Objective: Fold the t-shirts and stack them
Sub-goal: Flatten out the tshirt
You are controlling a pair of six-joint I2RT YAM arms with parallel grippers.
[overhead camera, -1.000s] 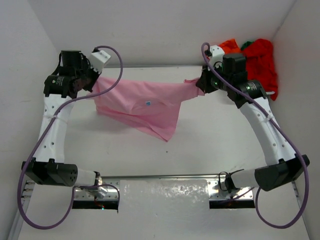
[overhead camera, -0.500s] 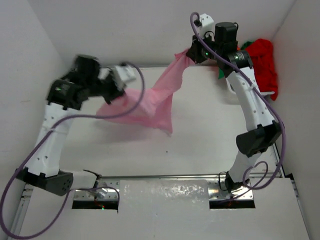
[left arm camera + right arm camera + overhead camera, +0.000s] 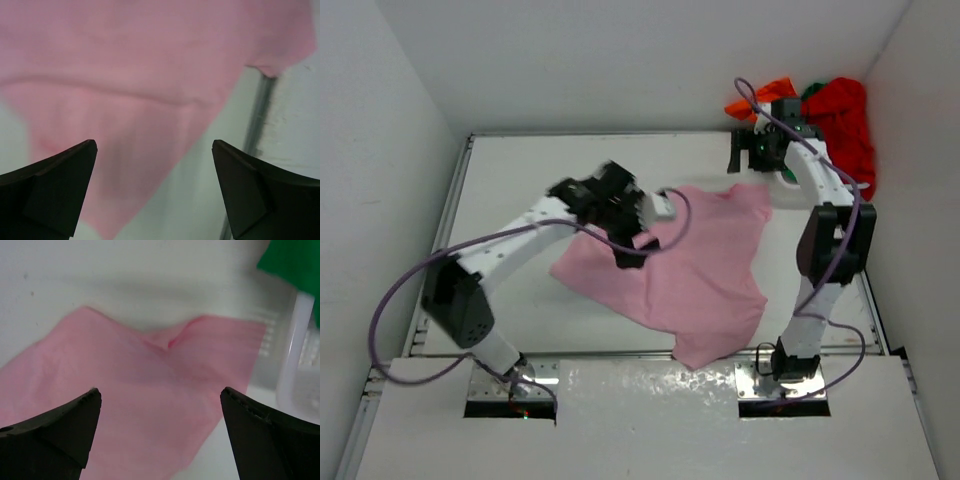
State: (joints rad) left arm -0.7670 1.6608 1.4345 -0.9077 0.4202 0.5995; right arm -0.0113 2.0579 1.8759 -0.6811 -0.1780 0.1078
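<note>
Four t-shirts on show, one of each colour. The light pink cloth t-shirt (image 3: 695, 270) lies spread on the white table (image 3: 510, 180), reaching from the centre down towards 5 o'clock, where one corner touches the near edge. The other three are bunched together up at 1 o'clock: one bright red cloth t-shirt (image 3: 845, 125), one orange cloth t-shirt (image 3: 760, 97) and just a sliver of one green cloth t-shirt (image 3: 812, 92). Two grippers in play. The left gripper (image 3: 628, 248) hangs over the pink shirt's 10 o'clock edge, and its wrist view shows the fingers (image 3: 55, 185) spread wide with nothing between them, just pink cloth, bare white table and the table's edge rail below. The right gripper (image 3: 748, 162) sits at the shirt's 1 o'clock corner, jaws also wide apart and gripping nothing. Its wrist view shows a small crease at the pink shirt's far hem, and one white plastic mesh basket (image 3: 295, 365) at 3 o'clock, green cloth above it.
</note>
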